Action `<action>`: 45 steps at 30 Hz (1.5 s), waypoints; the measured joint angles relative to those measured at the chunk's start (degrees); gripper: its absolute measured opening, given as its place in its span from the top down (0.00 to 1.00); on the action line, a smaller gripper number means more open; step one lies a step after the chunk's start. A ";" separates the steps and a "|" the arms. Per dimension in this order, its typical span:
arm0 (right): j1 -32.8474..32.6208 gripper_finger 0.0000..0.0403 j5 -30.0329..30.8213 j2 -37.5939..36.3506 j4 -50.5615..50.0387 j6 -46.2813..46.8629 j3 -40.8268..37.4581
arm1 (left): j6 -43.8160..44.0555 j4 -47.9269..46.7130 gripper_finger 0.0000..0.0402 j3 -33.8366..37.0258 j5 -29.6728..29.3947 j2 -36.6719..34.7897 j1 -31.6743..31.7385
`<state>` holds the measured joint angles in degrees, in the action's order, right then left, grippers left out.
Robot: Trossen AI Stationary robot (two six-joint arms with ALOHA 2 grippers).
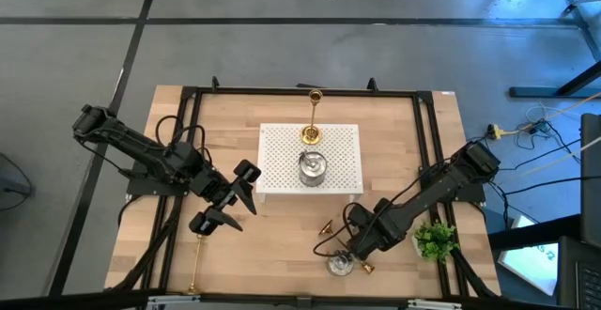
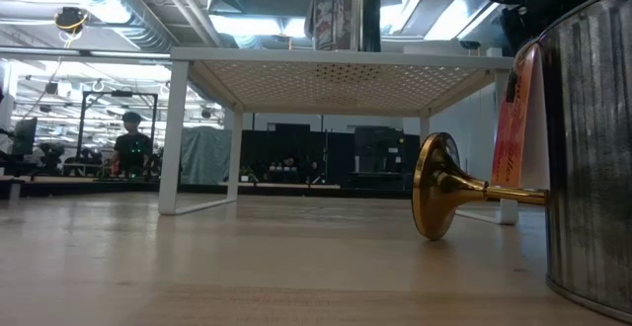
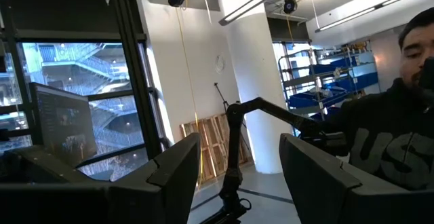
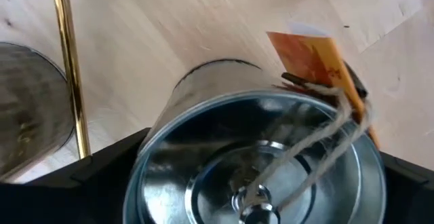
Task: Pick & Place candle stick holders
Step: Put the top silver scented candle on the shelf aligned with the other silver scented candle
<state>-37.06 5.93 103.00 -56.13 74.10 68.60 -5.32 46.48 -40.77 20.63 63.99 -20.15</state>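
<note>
Overhead, we see two dark robot arms at a wooden table (image 1: 235, 254) with candle holders scattered on it

On the white perforated stand (image 1: 282, 146) a silver holder (image 1: 312, 166) sits, with a gold candlestick (image 1: 312, 122) beside it. Our right gripper (image 1: 346, 256) is low at the near edge, its fingers set around a second silver holder (image 4: 258, 163) with an orange tag (image 4: 308, 58); whether they grip it, we cannot tell. Another gold candlestick (image 2: 449, 190) lies on its side nearby. Our left gripper (image 1: 225, 202) hovers left of the stand, fingers spread apart and empty, above a fallen gold stick (image 1: 195, 265)
</note>
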 joint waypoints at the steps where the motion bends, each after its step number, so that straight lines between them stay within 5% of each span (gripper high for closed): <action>1: 0.00 0.01 0.02 0.00 0.04 0.00 0.00 | 0.00 0.00 0.51 0.00 -0.01 0.00 0.00; 21: 0.00 0.01 -0.28 1.25 1.63 0.01 0.00 | 0.00 0.00 0.51 0.00 0.01 0.00 0.01; 39: 1.07 0.01 -7.96 5.49 4.53 -1.06 0.24 | 0.00 0.02 0.51 -0.01 0.01 0.00 0.01; 45: 1.07 0.09 -8.55 5.64 3.25 -0.48 1.46 | 0.00 0.00 0.51 0.00 0.01 0.00 0.01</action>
<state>-35.99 -2.61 108.64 -52.88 73.62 70.06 -5.32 46.48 -40.77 20.64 63.99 -20.14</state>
